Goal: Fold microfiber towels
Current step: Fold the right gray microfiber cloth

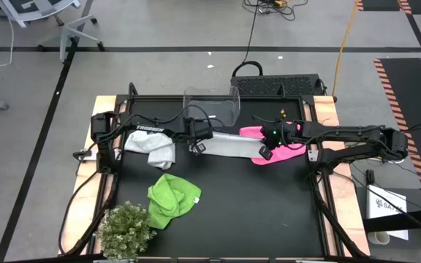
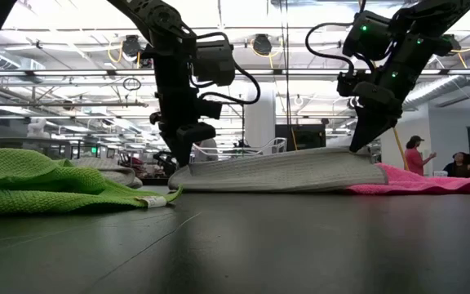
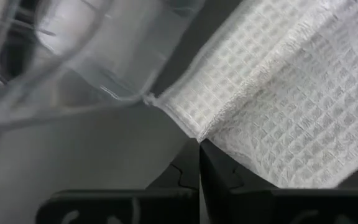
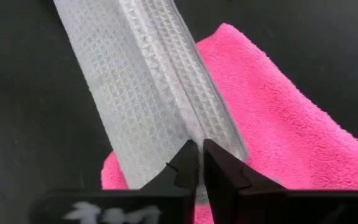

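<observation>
A white waffle-weave microfiber towel (image 1: 229, 145), folded into a long strip, lies across the middle of the table. My left gripper (image 1: 196, 146) is shut on its left end and my right gripper (image 1: 267, 152) on its right end. That right end lies over a bright pink towel (image 1: 283, 152) spread flat on the table. A second white towel (image 1: 152, 150) lies crumpled to the left. A lime green towel (image 1: 170, 201) lies bunched nearer the front. My left gripper pinches the strip's left end at a hemmed corner (image 3: 194, 132) between its two fingers, with two layers showing there. The fingers slant down from the table's left side. The strip (image 2: 284, 170) lies along the table beyond them. My right gripper pinches the strip's right end (image 4: 193, 134) between its two fingertips, where layers overlap in a raised ridge. The fingers slant down from the table's right side, roughly along the strip. That end rests on the pink towel (image 4: 278, 124).
A clear plastic bin (image 1: 210, 106) stands at the far edge, just behind the strip. A small green bushy plant (image 1: 126, 230) sits at the near left corner. Bare dark tabletop (image 1: 254, 212) lies at the near right. People show in the room beyond the table.
</observation>
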`<state>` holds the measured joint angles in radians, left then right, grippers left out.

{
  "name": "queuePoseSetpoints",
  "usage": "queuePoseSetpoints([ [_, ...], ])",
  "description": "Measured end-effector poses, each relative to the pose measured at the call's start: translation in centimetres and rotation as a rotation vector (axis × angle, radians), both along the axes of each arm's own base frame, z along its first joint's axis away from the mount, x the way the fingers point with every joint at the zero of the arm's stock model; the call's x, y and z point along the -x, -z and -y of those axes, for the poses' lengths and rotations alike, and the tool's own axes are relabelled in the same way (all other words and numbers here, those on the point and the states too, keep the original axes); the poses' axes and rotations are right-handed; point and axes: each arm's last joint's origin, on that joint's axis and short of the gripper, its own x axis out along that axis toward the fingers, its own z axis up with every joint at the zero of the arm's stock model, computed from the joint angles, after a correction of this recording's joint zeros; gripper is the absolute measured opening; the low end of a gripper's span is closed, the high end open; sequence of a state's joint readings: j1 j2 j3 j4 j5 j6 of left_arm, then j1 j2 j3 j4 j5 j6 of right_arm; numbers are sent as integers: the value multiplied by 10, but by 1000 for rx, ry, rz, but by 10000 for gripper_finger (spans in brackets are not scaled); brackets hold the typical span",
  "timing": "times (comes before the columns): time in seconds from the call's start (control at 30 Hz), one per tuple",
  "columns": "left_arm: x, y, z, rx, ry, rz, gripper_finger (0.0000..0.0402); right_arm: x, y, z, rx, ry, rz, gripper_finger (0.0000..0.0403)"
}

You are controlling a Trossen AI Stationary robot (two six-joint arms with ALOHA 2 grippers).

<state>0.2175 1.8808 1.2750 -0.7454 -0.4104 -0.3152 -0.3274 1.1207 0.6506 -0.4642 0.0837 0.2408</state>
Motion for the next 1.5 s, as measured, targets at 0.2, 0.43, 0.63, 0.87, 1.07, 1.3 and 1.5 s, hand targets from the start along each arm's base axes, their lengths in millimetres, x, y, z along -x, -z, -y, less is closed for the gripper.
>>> queuePoseSetpoints([
  [0.2, -1, -1, -11, -66, -22, 17, 40, 1, 6, 10, 94, 45, -79, 58],
  [0.43, 1, -3, -23, -81, -22, 8, 56, -1, 5, 15, 125, 14, -71, 80],
  [0.63, -6, -16, -26, -152, 20, 38, 57, -4, -7, 15, 153, 7, -11, 58],
  [0.87, -16, -17, -4, -19, 84, 137, 57, -15, -22, 9, 39, -28, 177, 16],
  [1.07, -29, -12, 33, -48, 199, 151, 12, -36, -13, -12, 20, -92, 222, 1],
  [1.3, -36, 5, 36, -196, 132, 110, 6, -49, 23, -23, 25, -87, 187, 0],
  [1.5, -40, 27, 31, -160, 130, 78, 3, -58, 46, -24, 11, -98, 146, 0],
])
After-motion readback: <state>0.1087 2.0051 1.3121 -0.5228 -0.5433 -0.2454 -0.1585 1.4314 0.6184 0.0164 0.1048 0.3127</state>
